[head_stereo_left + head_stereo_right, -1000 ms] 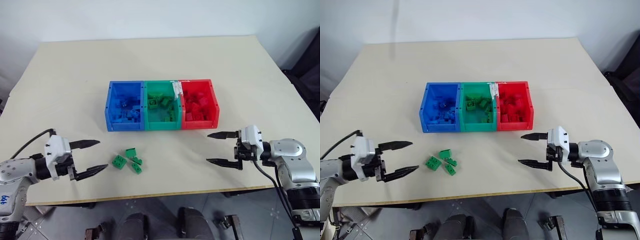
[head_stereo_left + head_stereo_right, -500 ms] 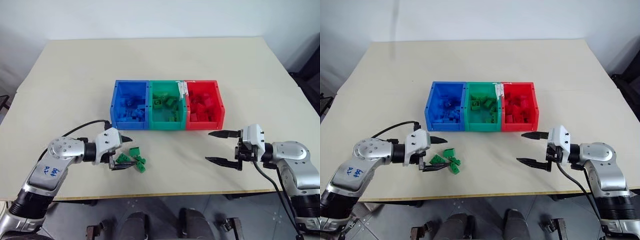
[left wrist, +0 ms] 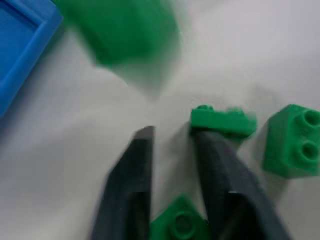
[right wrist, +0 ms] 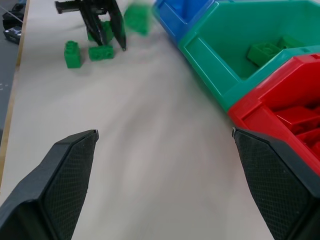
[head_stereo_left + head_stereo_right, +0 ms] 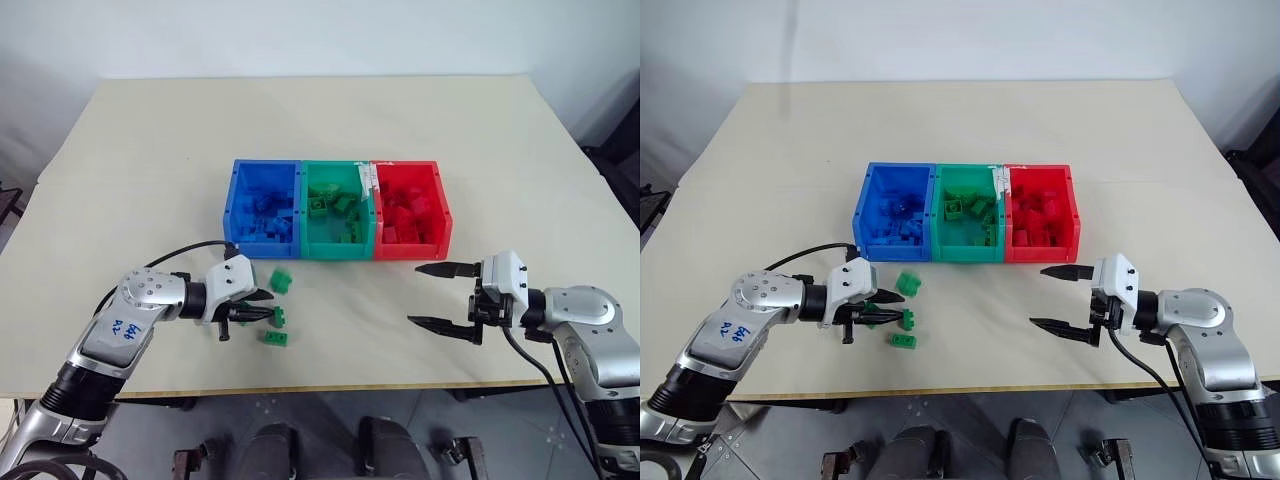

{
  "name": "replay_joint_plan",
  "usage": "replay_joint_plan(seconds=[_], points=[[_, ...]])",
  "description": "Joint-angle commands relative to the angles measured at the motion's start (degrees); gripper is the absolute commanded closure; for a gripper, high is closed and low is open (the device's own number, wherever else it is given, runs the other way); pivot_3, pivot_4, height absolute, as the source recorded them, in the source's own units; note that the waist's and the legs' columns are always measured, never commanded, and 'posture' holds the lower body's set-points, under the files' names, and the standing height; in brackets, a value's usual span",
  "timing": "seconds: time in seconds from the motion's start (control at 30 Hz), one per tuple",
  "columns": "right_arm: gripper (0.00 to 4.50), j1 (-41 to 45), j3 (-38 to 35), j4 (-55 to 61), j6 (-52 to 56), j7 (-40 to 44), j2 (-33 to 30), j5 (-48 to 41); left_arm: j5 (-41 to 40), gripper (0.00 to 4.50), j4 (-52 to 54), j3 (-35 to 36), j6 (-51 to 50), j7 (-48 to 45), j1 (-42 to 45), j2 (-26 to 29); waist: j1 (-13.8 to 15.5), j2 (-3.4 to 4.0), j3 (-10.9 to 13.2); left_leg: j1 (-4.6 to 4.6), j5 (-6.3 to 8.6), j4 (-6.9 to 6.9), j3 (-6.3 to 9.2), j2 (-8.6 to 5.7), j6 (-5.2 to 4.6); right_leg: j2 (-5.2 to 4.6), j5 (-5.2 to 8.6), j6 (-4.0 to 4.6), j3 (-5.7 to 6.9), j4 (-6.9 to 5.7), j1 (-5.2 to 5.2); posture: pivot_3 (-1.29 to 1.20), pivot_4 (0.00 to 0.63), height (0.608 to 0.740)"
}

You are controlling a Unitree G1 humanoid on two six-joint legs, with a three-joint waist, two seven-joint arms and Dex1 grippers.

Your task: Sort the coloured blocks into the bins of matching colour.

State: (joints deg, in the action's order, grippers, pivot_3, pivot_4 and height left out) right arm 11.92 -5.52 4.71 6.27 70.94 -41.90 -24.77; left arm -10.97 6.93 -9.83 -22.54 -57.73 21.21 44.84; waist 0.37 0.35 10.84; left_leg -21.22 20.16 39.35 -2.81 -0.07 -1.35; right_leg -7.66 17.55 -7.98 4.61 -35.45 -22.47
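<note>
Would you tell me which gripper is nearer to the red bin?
The right gripper: it hangs open just in front of the red bin. The left gripper is down among the loose green blocks, before the blue bin.

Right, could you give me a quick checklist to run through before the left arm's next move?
1. Left gripper partly closed near the blocks: ok.
2. Green block low between its fingers, actually gripped: cannot tell.
3. Loose blocks all binned: not ok, on the table.
4. Green bin unobstructed: ok.
5. Right gripper open and away from the blocks: ok.
</note>
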Motion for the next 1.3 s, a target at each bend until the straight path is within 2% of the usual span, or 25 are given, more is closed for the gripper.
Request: replay_joint_plan(seconds=[0.03, 0.33, 0.43, 0.5, 0.67, 0.73, 0.87, 1.1, 1.2, 1.3], points=[[0.0, -1.3, -2.65, 2.22, -0.41, -0.75, -0.9, -1.5, 1.1, 4.46, -1.45, 0.83, 2.38, -0.39, 1.12, 0.28, 0.07, 0.0, 0.0, 0.0, 0.0, 0.0, 0.0, 0.0, 0.0, 0.0, 0.0, 0.0, 0.0, 0.0, 0.0, 0.0, 0.15, 0.74], [0.0, -7.01, -5.51, 4.28, -1.07, -4.72, 0.06, -1.65, -5.55, 4.46, -1.96, 4.68, 3.85, -5.36, 4.51, -0.91, 0.88, 0.0, 0.0, -0.05, 0.0, 0.14, 0.0, 0.0, -0.01, 0.0, -0.01, -0.02, 0.0, -0.05, 0.0, 0.0, 0.15, 0.74], [0.0, -7.89, -5.91, 5.05, -0.79, -5.63, -0.07, -1.74, -4.51, 3.94, -2.77, 5.17, 7.17, -7.4, 3.61, 1.02, 0.89, 0.0, 0.0, -0.05, 0.0, 0.17, -0.01, 0.0, -0.01, 0.02, -0.01, -0.02, 0.0, -0.06, 0.0, 0.0, 0.15, 0.74], [0.0, -8.31, -6.05, 5.36, -0.66, -5.83, -0.28, -1.9, -5.34, 3.31, -3.47, 6.19, 9.14, -8.2, 3.23, 0.99, 0.88, 0.0, 0.0, -0.05, 0.0, 0.17, -0.01, 0.01, 0.0, 0.04, -0.01, -0.02, 0.0, -0.06, 0.0, 0.0, 0.15, 0.74], [0.0, -9.53, -6.62, 5.96, -0.32, -6.22, -0.96, -2.01, -12.24, 1.77, -0.74, 8.93, 11.71, -16.97, 0.81, 1.92, 0.85, 0.0, 0.0, -0.05, 0.0, 0.18, -0.01, 0.03, -0.01, 0.03, -0.01, -0.02, -0.01, -0.06, 0.0, 0.0, 0.15, 0.74], [0.0, -9.97, -6.85, 6.11, -0.19, -6.07, -1.26, -2.05, -11.05, 1.17, 0.12, 7.56, 12.98, -18.76, 0.34, 2.91, 0.97, 0.0, 0.0, -0.05, 0.0, 0.19, -0.01, 0.03, -0.01, 0.03, -0.01, -0.02, -0.01, -0.07, 0.0, 0.0, 0.15, 0.74], [0.0, -10.64, -6.93, 6.37, 0.27, -5.5, -2.07, -2.24, -6.12, 1.17, -0.27, 4.29, 14.5, -16.32, 1.16, 1.71, 1.05, 0.0, 0.0, -0.06, 0.01, 0.25, 0.01, -0.01, -0.03, 0.02, -0.02, -0.03, -0.02, -0.07, 0.05, 0.0, 0.15, 0.74], [0.0, -11.9, -7.52, 7.79, 1.32, -6.3, -2.51, -2.52, -4.94, 1.17, -0.93, 3.21, 7.03, -5.66, 5.4, -6.7, 1.06, -0.01, 0.0, -0.09, 0.01, 0.33, 0.04, -0.01, -0.06, 0.03, -0.04, -0.07, -0.03, -0.11, 0.06, 0.0, 0.15, 0.74], [0.0, -12.59, -7.93, 9.03, 2.11, -7.02, -2.33, -2.68, -0.43, 1.17, -2.63, 2.27, 6.29, 0.05, 6.0, -8.04, 0.98, -0.01, 0.0, -0.08, 0.0, 0.32, 0.03, -0.01, -0.06, 0.07, -0.04, -0.07, -0.02, -0.11, 0.05, 0.0, 0.15, 0.74], [0.0, -13.55, -8.33, 10.21, 2.6, -7.77, -2.13, -2.91, 0.88, 1.17, -3.66, 0.87, 5.24, 0.01, 5.57, -7.71, 0.97, -0.01, 0.0, -0.07, 0.0, 0.32, 0.0, -0.04, -0.05, 0.09, -0.04, -0.07, -0.03, -0.11, 0.05, 0.0, 0.15, 0.74]])
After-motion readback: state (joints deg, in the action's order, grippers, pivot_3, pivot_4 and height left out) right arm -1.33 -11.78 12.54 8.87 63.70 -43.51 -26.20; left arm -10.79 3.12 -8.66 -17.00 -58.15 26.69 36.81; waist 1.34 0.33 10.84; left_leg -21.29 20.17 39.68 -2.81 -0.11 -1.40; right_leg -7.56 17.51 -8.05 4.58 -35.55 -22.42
